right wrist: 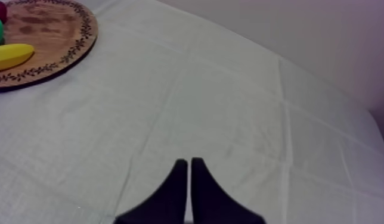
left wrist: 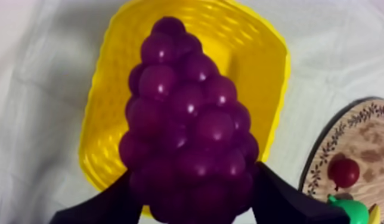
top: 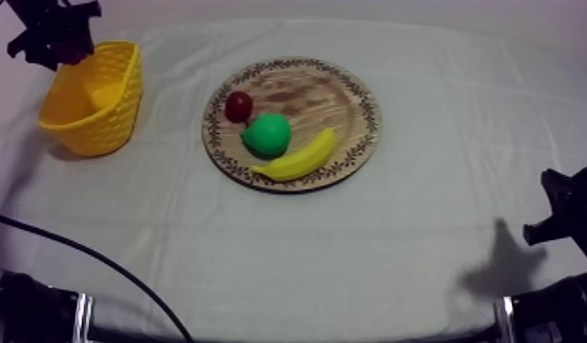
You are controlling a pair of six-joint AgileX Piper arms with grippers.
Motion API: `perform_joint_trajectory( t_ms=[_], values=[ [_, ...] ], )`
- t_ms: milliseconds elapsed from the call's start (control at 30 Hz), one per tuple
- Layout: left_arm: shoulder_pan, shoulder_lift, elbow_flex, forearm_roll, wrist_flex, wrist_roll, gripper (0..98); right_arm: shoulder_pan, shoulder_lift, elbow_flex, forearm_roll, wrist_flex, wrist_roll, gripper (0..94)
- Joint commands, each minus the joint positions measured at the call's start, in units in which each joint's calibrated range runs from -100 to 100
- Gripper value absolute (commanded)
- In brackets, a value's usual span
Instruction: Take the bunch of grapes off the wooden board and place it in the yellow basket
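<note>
grapes, place: the grapes point(left wrist: 188, 125) hang in the left gripper point(left wrist: 194, 173), directly over the open basket point(left wrist: 96, 119) and off the board point(top: 352, 91).
left gripper: closed on the bunch, with one black finger point(left wrist: 278, 199) on each flank of its wide end and the narrow tip pointing away toward the basket floor.
right gripper: the right gripper point(right wrist: 188, 170) sits near right over bare cloth point(top: 397, 237), fingers pressed together with nothing between them.
basket, place: far left of the table, well apart from the board, with the left arm above it.
board, place: middle of the table, slightly far.
handling, judged: a toy bunch, so probably light and hollow. It looks like one moulded piece, stiff enough to keep its shape. The skin is glossy and lumpy, so it may slip or roll if pinched on a single berry. It does not look fragile.
hold, judged: across the widest part, with the fingers seated in the dips between berries, as the grip sits now. The narrow tip would be a poor place to hold.
count, grapes: one bunch.
count, basket: one.
count, board: one.
count, fruit on board: three. One small red fruit point(top: 239, 105) sits far left on the board, one pear point(top: 266, 134) just beside it, and one banana point(top: 297, 160) along the near rim.
count, grippers: two.
</note>
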Motion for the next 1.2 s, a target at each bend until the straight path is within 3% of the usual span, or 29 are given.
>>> perform_joint_trajectory(
  t_ms=[0, 567, 667, 900, 1167],
  values=[
    [-0.3, 1.6, -0.5, 0.01, -0.2, 0.1, 57.8, 0.0, 0.0, 0.0, 0.0, 0.0, 0.0, 0.3],
    [-1.5, 19.7, -8.4, 1.09, -2.9, -0.2, 59.3, 0.0, 0.0, 0.0, 0.0, 0.0, 0.0, 0.3],
    [-1.9, 21.5, -8.5, 1.42, -3.3, -0.5, 65.0, 0.0, 0.0, 0.0, 0.0, 0.0, 0.0, 0.3],
    [-2.6, 23.1, -9.0, 2.24, -3.5, -1.3, 88.7, 0.0, 0.0, 0.0, 0.0, 0.0, 0.0, 0.3],
    [-2.6, 17.9, -7.0, 2.78, -4.1, -1.1, 89.0, 0.0, 0.0, 0.0, 0.0, 0.0, 0.0, 0.3]
  ],
)
